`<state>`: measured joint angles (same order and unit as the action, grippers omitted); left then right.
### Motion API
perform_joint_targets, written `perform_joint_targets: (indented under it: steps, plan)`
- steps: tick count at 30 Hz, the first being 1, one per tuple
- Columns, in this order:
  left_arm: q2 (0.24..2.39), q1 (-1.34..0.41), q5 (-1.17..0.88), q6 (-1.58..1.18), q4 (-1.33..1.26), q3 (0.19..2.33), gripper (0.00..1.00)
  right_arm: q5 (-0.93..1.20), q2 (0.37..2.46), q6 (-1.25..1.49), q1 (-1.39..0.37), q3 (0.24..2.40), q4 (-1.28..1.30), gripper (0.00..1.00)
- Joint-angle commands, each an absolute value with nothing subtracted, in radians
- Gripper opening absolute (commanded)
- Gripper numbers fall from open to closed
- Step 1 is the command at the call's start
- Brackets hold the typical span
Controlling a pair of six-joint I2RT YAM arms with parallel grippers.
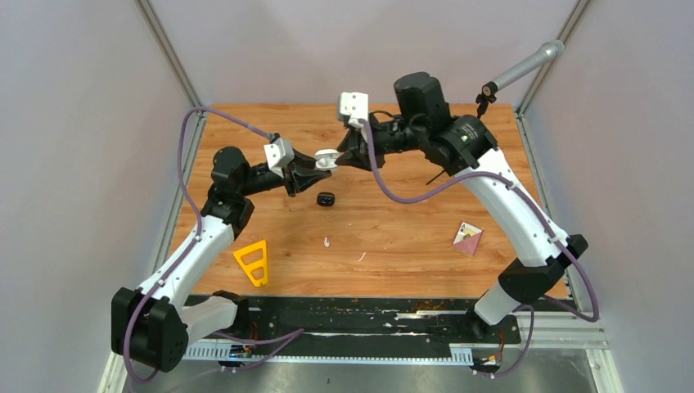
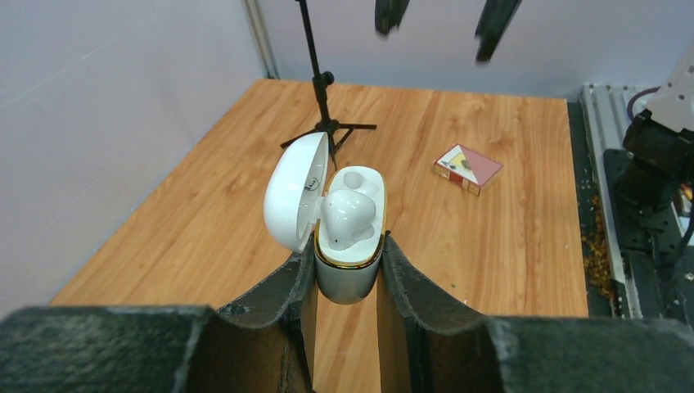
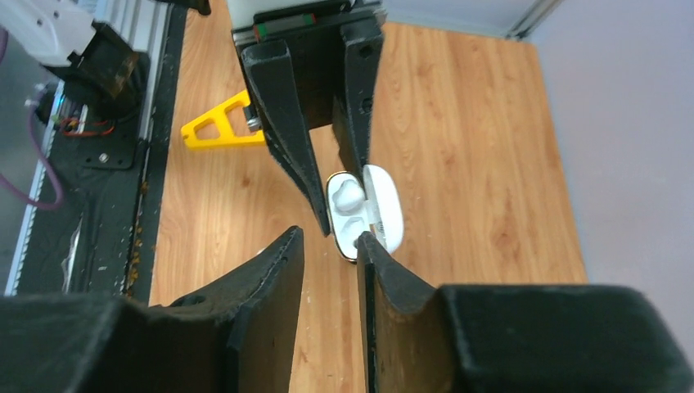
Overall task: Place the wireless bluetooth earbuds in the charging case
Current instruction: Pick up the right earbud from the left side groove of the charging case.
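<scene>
My left gripper (image 2: 348, 260) is shut on the lower body of a white charging case (image 2: 350, 274) with a gold rim, holding it in the air. Its lid (image 2: 293, 201) stands open to the back. One white earbud (image 2: 348, 217) sits in the case (image 3: 360, 214), and the slot beside it is empty. My right gripper (image 3: 327, 239) hovers a little above the case, jaws narrowly open with nothing between them, both fingertips clear of the case. From above, both grippers seem to meet at the case (image 1: 327, 155). A tiny white piece (image 1: 326, 242) lies on the table.
A small black case (image 1: 326, 199) lies on the wooden table (image 1: 409, 221) below the grippers. A yellow triangle frame (image 1: 254, 262) sits front left, a small card box (image 1: 467, 237) to the right, and a thin white sliver (image 1: 361, 256) near the middle. A black stand (image 2: 322, 90) rises at the back.
</scene>
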<state>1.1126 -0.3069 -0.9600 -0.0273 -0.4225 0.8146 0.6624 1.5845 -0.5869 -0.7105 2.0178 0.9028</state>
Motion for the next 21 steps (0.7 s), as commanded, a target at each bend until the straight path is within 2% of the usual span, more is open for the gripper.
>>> perform_joint_targets:
  steps: [1,7,9,21]
  plan:
    - [1.056,-0.310,-0.957,0.103,-0.339,0.814,0.00,0.664,1.613,-0.661,-0.761,2.061,0.965,0.30]
    - [1.047,-0.317,-0.960,0.104,-0.332,0.799,0.00,0.623,1.629,-0.800,-0.801,2.051,0.985,0.32]
    - [1.046,-0.319,-0.961,0.113,-0.322,0.800,0.00,0.603,1.638,-0.832,-0.818,2.051,0.988,0.36]
    - [1.033,-0.324,-0.983,0.170,-0.237,0.824,0.00,0.512,1.631,-0.855,-0.862,2.001,0.929,0.39]
